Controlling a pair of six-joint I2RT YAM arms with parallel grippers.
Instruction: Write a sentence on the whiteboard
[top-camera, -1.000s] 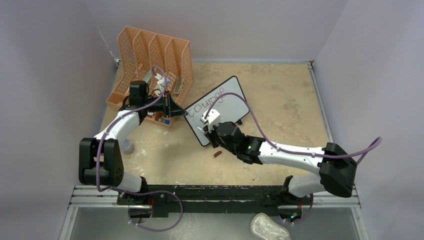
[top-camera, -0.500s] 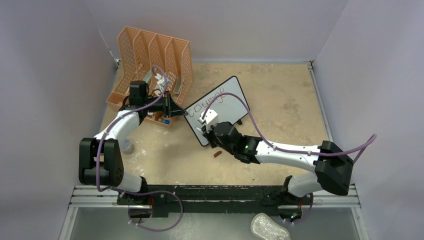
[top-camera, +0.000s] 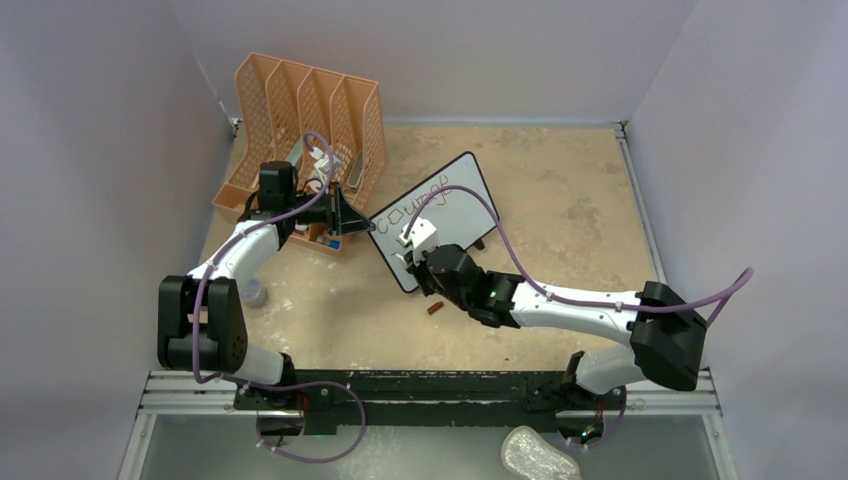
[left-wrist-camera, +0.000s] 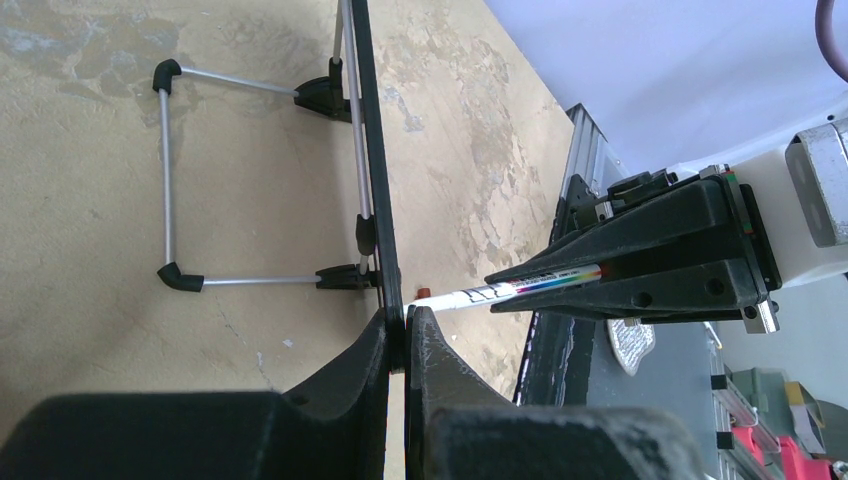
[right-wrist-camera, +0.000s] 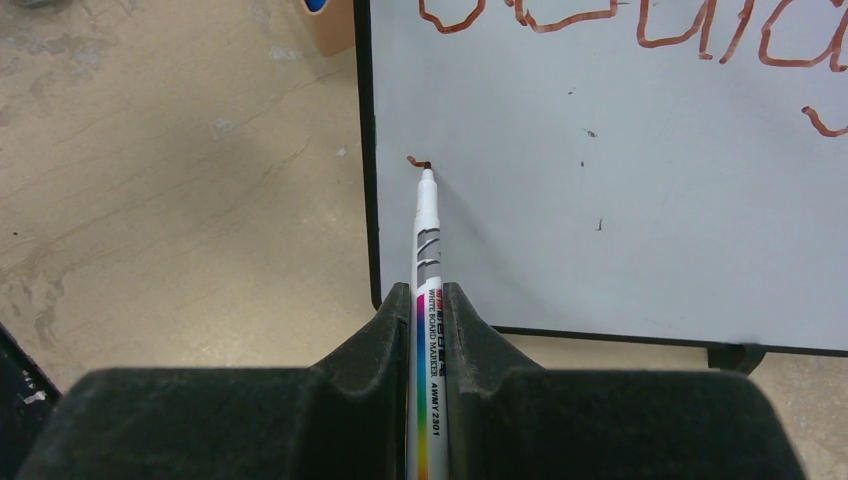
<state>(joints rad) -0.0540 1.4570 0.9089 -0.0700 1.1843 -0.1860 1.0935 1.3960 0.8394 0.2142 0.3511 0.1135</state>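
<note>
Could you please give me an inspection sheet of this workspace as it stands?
Surface: tan table, mottled with worn patches.
Job's things: whiteboard propped on its wire stand; sentence has one line written, second barely begun; marker tip on whiteboard.
Clutter: orange file organizer; small brown piece on table.
Grippers: left gripper clamps whiteboard's edge; right gripper holds marker.
Cables: purple cable arches over whiteboard.
Surroundings: plain pale walls.

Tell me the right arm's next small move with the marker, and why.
Probably draw the marker tip slowly across the whiteboard, keeping contact: it sits at a short stroke starting a second line under the first word, and the left gripper clamps the board's edge.
</note>
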